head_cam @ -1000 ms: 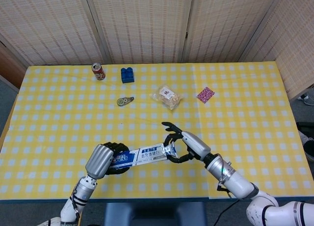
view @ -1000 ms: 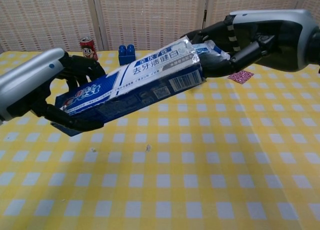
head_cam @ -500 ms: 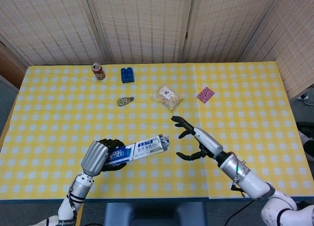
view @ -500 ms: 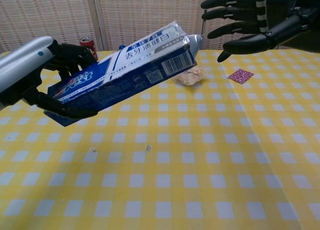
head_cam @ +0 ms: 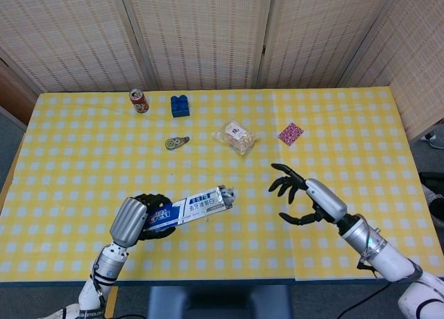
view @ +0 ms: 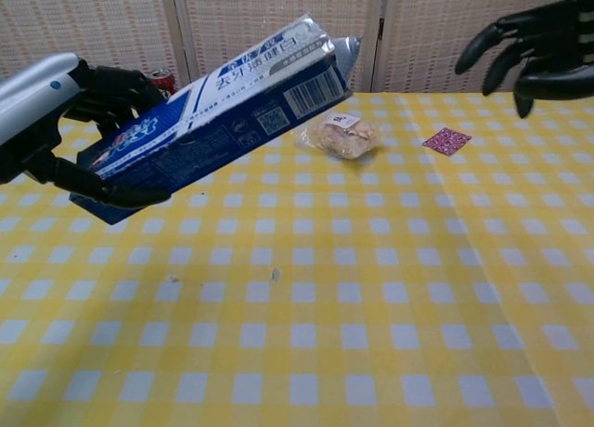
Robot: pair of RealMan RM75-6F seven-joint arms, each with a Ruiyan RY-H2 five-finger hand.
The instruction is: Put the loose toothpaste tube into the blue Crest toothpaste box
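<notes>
The long blue cardboard Crest toothpaste box (view: 209, 111) is gripped at its lower end by the left hand (head_cam: 142, 218) and tilted open end up, probably so the silver-tailed toothpaste tube (view: 345, 49) slides deeper; only its crimped end protrudes. The right hand (head_cam: 305, 197) is spread and empty. Compared with a second earlier, it is withdrawn well clear, and the box is raised more steeply.

- My left hand (view: 70, 135) has a smooth silver shell with matt black fingers.
- The box (view: 209, 102) it holds looks like glossy printed card.
- The tube's (view: 347, 48) end at the box mouth gleams like crimped foil.
- The tablecloth (view: 371, 297) looks matt.
</notes>
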